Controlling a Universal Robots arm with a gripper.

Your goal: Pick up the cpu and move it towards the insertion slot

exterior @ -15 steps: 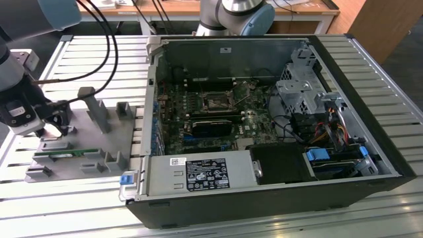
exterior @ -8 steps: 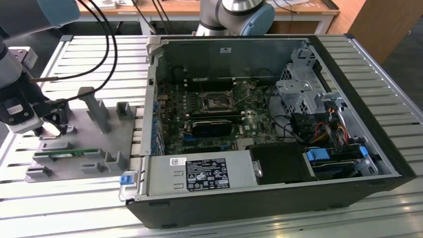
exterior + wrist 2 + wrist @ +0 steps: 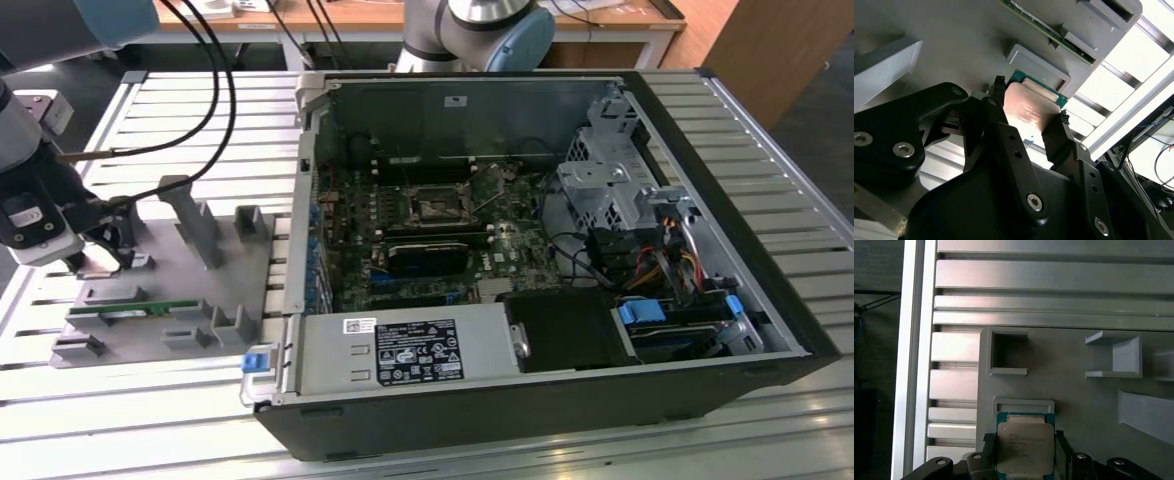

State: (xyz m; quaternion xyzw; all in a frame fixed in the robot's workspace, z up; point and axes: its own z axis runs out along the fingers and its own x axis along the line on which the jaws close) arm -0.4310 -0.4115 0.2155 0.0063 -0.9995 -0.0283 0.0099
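Gripper (image 3: 1031,102): low over the grey tray (image 3: 1069,390), at the tray's end farthest from the computer case (image 3: 534,420).
Fingers (image 3: 1006,135): two black fingers drawn in narrow, one against each of two opposite edges of the cpu (image 3: 1025,445), clamping it between them.
Cpu: between the fingertips, silvery face turned up towards the wrist. It is just beside a low raised lip (image 3: 1024,406) of the grey tray. Whether it has been lifted clear of the tray floor cannot be told.
Green memory stick (image 3: 127,310): lying along a slot in the grey tray, near the gripper, on the tray's edge that is lowest in the exterior view.
Upright posts (image 3: 200,225): several grey posts standing on the tray, between the gripper and the computer case.
Table (image 3: 160,420): slatted metal, under the grey tray and running out past it on all sides.
Computer case: open-sided, just beside the grey tray, on the exterior view's right.
Insertion slot (image 3: 438,207): dark square with a silver frame on the green board inside the case, well apart from the grey tray and from the cpu.
Black card (image 3: 427,258): inside the case, just beside the insertion slot and about as far from the tray.
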